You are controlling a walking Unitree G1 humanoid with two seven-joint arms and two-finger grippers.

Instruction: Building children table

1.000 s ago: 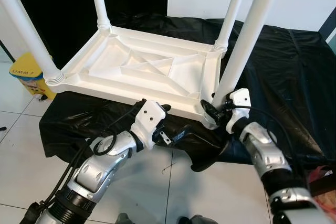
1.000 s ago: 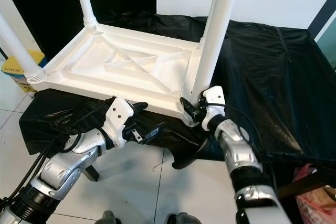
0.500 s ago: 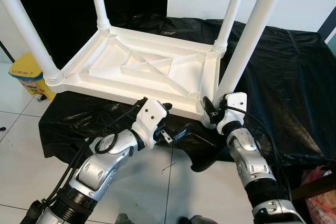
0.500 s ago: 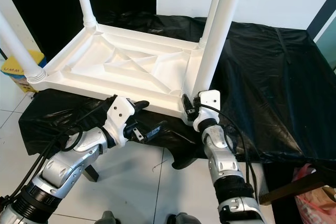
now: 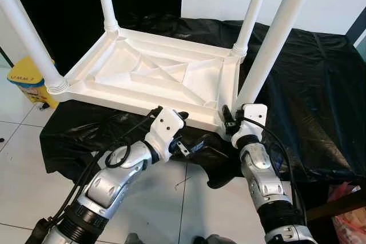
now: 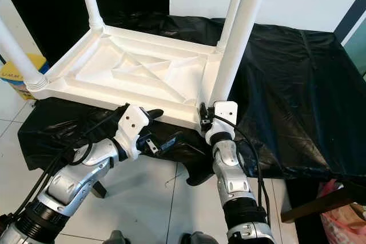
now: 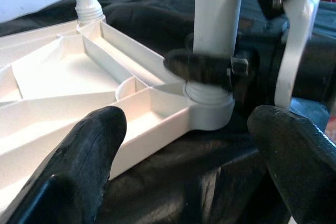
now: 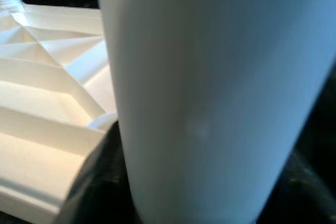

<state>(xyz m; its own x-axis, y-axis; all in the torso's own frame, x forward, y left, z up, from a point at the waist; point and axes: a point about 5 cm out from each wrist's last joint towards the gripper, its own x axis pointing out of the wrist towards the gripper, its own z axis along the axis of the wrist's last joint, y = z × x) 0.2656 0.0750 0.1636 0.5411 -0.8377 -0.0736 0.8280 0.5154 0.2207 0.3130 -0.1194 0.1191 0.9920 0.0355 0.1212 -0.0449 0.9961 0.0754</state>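
Resting upside-down on black sheeting (image 5: 309,67), white table (image 5: 154,75) above tiled floor (image 5: 17,158).

Left pincer (image 5: 184,135) spread wide, arm bent forward; right pincer (image 5: 230,119) closed, forearm raised.

On the yellow bin (image 5: 30,82) to my left I can read dark blue letters, "UMM" followed by one more character I cannot make out; the same print shows on it in my right eye, cut off at the edge and too small to read; I find no other text anywhere.
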